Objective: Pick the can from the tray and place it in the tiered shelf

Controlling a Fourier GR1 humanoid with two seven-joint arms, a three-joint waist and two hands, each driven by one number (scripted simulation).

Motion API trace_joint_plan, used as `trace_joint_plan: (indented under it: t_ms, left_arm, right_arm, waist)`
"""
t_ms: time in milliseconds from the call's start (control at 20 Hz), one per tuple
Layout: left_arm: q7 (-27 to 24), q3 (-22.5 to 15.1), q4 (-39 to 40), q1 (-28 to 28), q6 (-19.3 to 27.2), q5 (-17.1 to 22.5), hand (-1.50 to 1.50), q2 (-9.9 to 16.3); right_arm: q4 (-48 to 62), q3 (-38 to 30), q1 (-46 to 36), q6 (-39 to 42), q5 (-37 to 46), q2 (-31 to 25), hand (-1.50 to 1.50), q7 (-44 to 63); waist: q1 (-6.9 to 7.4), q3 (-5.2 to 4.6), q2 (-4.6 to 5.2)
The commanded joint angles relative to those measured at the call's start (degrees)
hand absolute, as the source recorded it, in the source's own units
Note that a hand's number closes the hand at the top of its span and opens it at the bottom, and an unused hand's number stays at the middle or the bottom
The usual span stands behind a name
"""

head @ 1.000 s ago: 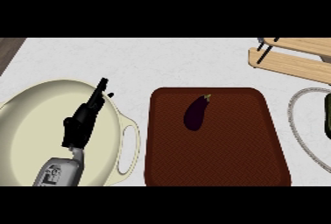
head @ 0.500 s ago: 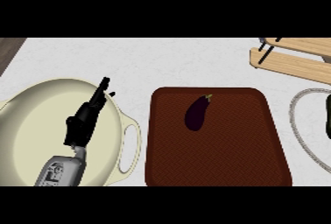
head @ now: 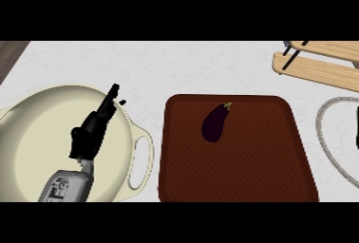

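Oddly, no can showed anywhere.
Tray (head: 238, 180): lower centre, held only an eggplant (head: 215, 123), long axis near upright.
Left hand (head: 93, 130): lower left over the cream pot (head: 144, 156), fingers straight, empty.
Shelf (head: 324, 64): upper right.
Right hand: unseen.

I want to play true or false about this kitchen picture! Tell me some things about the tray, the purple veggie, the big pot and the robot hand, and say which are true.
1. An eggplant lies on the brown tray. True.
2. A can stands on the tray. False: only the eggplant shows on it.
3. The left hand shows over the cream pot. True.
4. The left hand holds the eggplant. False: its fingers are straight and hold nothing, apart from the tray.
5. The wooden shelf is at the lower left. False: it is at the upper right.
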Motion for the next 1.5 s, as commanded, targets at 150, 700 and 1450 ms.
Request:
trace_joint_plan:
  t_ms: [150, 700, 1450]
  left_arm:
    - [2.5, -0.6, -0.8, -1.9, 0.3, -0.9, 0.0, -0.9]
    - [1.3, -0.3, 0.2, -2.2, 0.6, -1.5, 0.0, -1.4]
    - [2.1, 1.9, 1.6, -3.2, -0.4, -1.1, 0.0, -1.0]
  right_arm:
    - [9.4, -6.7, -1.7, -7.6, -10.3, -2.4, 1.5, -12.9]
    - [24.4, -6.1, -2.4, -15.1, -2.5, -10.4, -1.5, -6.9]
    - [17.7, -11.1, -2.6, -11.1, -16.5, -9.1, -1.5, -11.7]
  waist:
    - [-0.16, -0.03, -0.05]
    - [0.45, -0.09, 0.29]
    - [-1.04, -0.04, -0.35]
